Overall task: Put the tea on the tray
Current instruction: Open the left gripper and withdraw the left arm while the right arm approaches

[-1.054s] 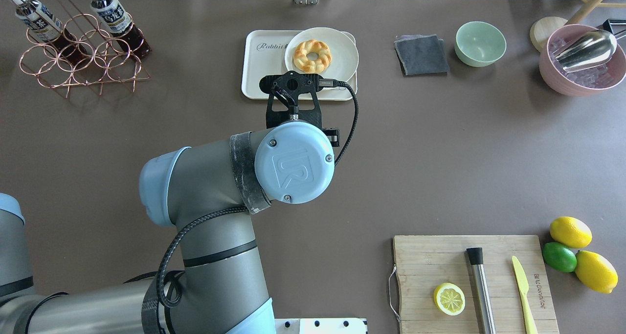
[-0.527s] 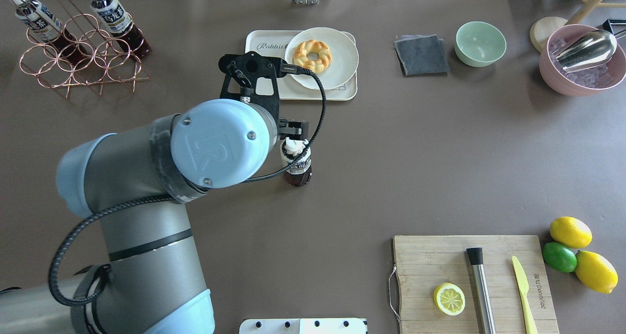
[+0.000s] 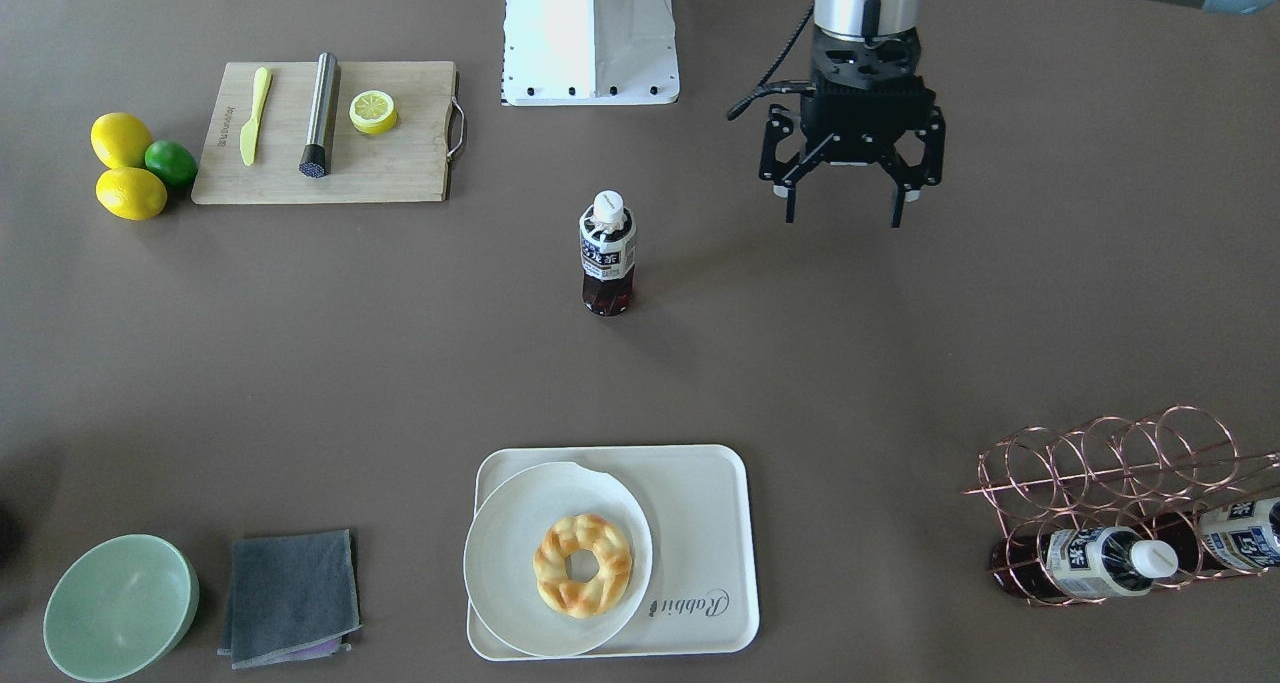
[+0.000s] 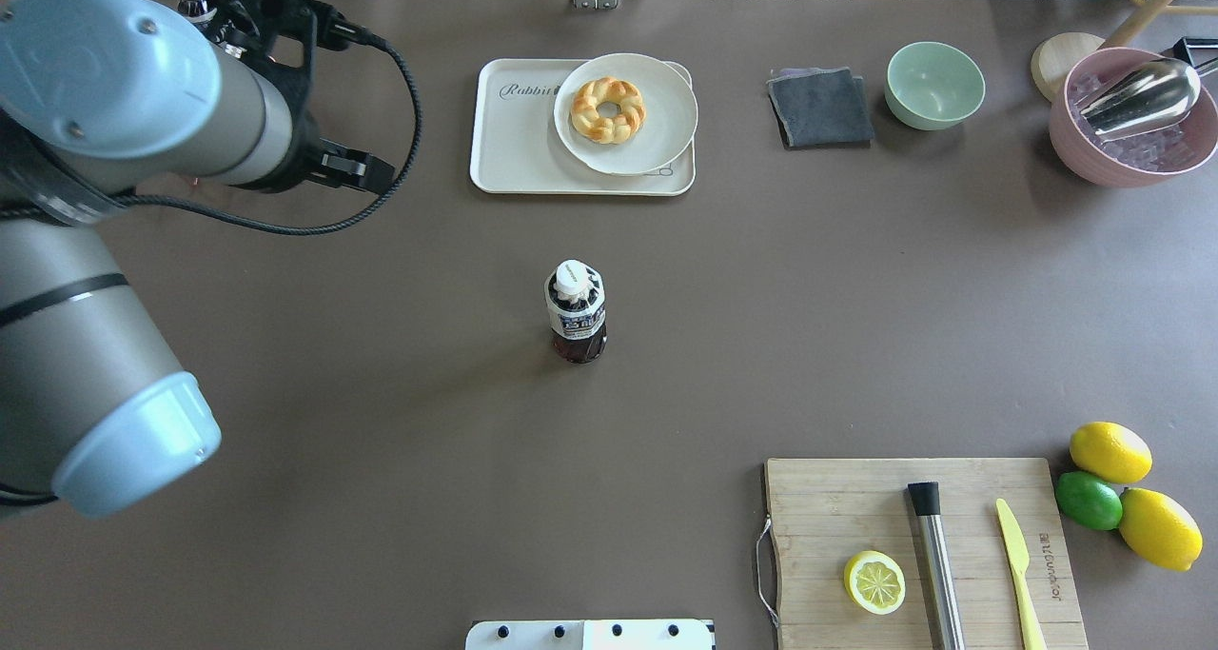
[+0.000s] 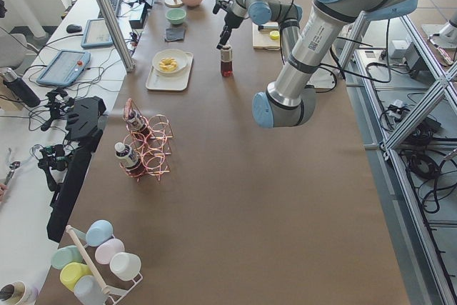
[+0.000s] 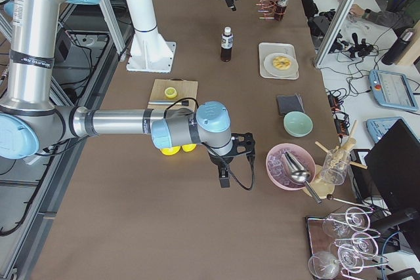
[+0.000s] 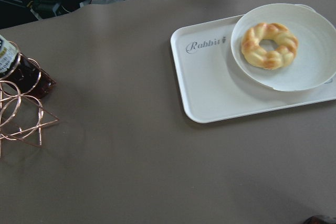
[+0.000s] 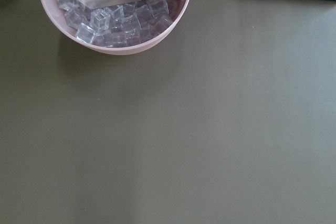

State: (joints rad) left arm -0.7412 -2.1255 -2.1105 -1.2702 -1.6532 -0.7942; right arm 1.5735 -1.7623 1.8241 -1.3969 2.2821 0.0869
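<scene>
The tea bottle (image 4: 577,309) stands upright and alone at the table's middle, with a white cap and dark liquid; it also shows in the front view (image 3: 607,253). The cream "Rabbit" tray (image 4: 519,146) lies beyond it, also seen in the front view (image 3: 700,523) and the left wrist view (image 7: 210,87). My left gripper (image 3: 843,215) is open and empty, raised off to the side of the bottle, towards the rack. My right gripper (image 6: 226,175) shows only in the right side view, near the pink bowl; it is open.
A white plate with a doughnut (image 4: 625,112) covers the tray's right part. A copper rack (image 3: 1100,493) holds two more bottles. Also on the table are a cutting board (image 4: 913,545) with lemon half, muddler and knife, a green bowl (image 4: 934,84), a grey cloth (image 4: 820,106) and a pink ice bowl (image 8: 115,14).
My left gripper has let go of the tea bottle and swung away left towards the rack. The bottle stays upright at the table's middle.
</scene>
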